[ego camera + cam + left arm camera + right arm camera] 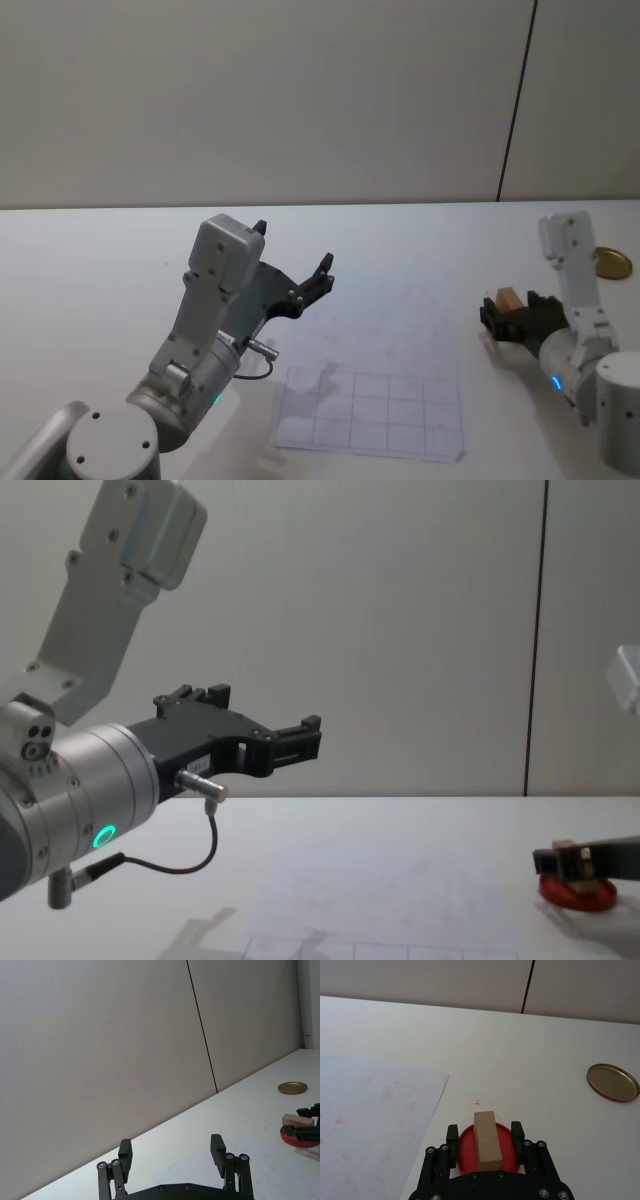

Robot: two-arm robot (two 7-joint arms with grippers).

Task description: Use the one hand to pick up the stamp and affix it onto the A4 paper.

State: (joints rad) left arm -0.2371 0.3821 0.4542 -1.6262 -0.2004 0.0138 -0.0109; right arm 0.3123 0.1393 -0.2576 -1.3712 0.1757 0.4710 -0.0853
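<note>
My right fingers point(453, 1136) are down on the right side of the counter point(100, 260), spread apart with the stamp point(486, 1142) lying between them. A strip of red shows on each side of the wood, so I judge they straddle it without touching and have hold of nothing yet. The stamp sits face down on the round red ink pad point(465, 1154), just off the right edge of the A4 paper point(370, 1125). A gold lid point(612, 1082) lies well apart, toward the far right of the counter. My left fingers point(125, 1154) hang in the air over the left side of the counter, wide open and empty, near the paper's left edge.

The grasp looks like the step in hand, and it is where I expect trouble. The block is long and low. If one finger meets it before the other, it could turn or skid across the pad rather than seat squarely. If I pinch too near its top, it may swivel in my grip, and a tilted face would print only along one edge. The inked face might cling to the pad and drag it up as I lift.

The sheet lies loose on the counter. Coming down with any sideways drift could shove it or smear the mark. I would also keep the carry low and clear of my left arm.
</note>
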